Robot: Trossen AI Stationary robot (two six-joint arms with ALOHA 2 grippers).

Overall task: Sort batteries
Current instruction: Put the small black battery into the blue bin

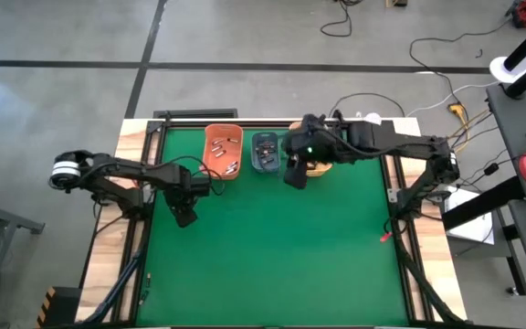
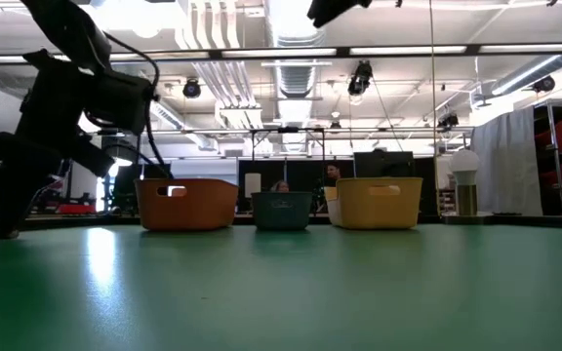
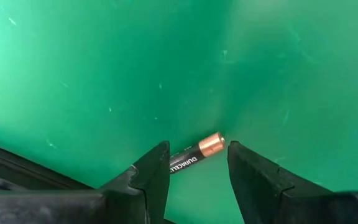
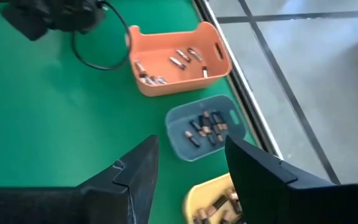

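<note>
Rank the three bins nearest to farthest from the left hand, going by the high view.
1. Orange bin, just right of the left hand and toward the far edge.
2. Blue-grey bin, the middle one.
3. Yellow bin, farthest right, mostly hidden under the right hand.

An industrial lab or workshop is indicated by exposed ceiling ducts (image 2: 291, 39), strip lights (image 2: 398, 51), a concrete floor (image 1: 245, 37) and loose cables (image 1: 446, 55).

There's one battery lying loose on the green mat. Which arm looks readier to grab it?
The left. Its open gripper already straddles the battery on the mat. The right gripper hangs open over by the bins, nothing between its fingers.
</note>
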